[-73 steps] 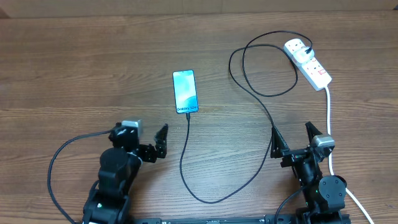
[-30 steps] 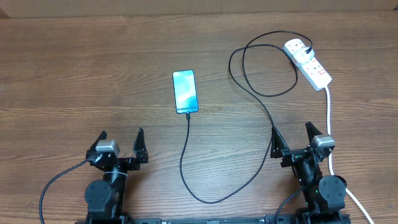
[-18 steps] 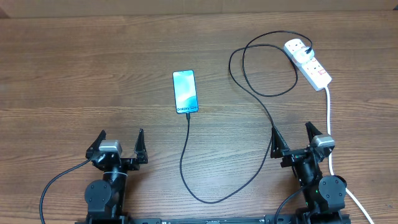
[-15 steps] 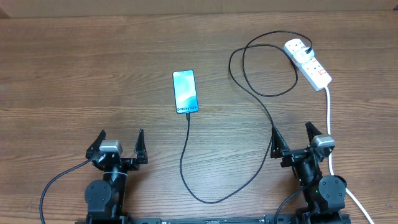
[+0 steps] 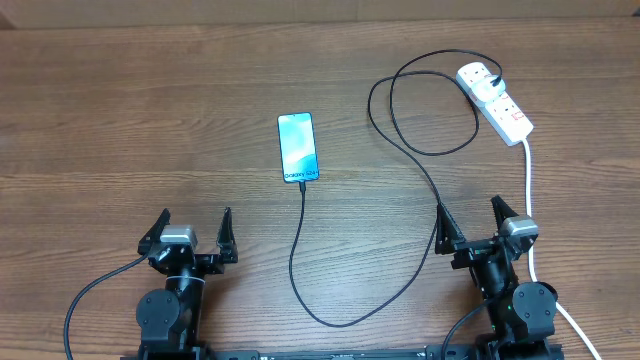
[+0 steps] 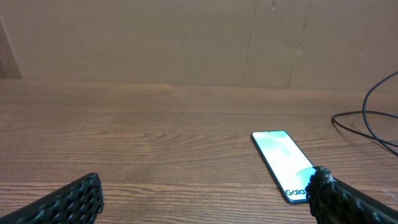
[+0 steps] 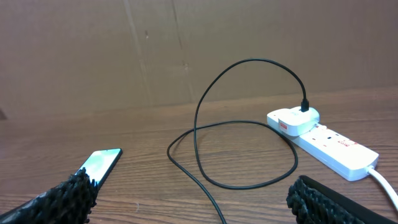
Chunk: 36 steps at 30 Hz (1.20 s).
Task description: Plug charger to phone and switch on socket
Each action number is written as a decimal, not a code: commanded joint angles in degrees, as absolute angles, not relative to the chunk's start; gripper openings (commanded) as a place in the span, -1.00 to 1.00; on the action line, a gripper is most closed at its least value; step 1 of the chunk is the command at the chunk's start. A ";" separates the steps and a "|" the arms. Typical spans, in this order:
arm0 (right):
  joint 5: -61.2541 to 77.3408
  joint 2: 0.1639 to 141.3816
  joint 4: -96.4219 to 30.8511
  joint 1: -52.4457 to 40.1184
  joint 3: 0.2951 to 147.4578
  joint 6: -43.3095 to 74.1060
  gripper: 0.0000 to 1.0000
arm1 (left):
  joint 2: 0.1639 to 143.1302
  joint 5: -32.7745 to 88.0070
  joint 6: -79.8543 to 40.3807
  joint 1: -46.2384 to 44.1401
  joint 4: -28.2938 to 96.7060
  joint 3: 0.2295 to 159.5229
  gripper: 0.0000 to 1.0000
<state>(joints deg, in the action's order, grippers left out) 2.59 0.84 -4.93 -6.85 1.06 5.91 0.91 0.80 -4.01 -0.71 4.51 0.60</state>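
Phone (image 5: 298,147) with charger (image 5: 292,258) at near end, well ahead between left gripper (image 5: 194,220) and right gripper (image 5: 468,210), both wide, empty.

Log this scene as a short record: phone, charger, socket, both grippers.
phone: flat on table, screen lit, charger tip at its near edge
charger: loops from phone to adapter on socket
socket: far right, switch state unreadable
left gripper: open, empty
right gripper: open, empty, beside the charger
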 commanded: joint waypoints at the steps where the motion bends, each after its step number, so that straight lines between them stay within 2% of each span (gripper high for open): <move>1: 2.63 0.16 -4.58 -7.01 0.45 5.50 1.00 | 0.21 0.64 -2.74 -0.30 4.47 0.27 1.00; 36: 0.56 0.16 -4.78 -7.01 0.47 5.50 1.00 | 0.25 0.64 -2.74 -0.30 4.45 0.27 1.00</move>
<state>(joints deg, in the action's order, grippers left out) 1.17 0.84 -5.06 -6.85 1.06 5.96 0.91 0.80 -4.01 -0.71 4.51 0.60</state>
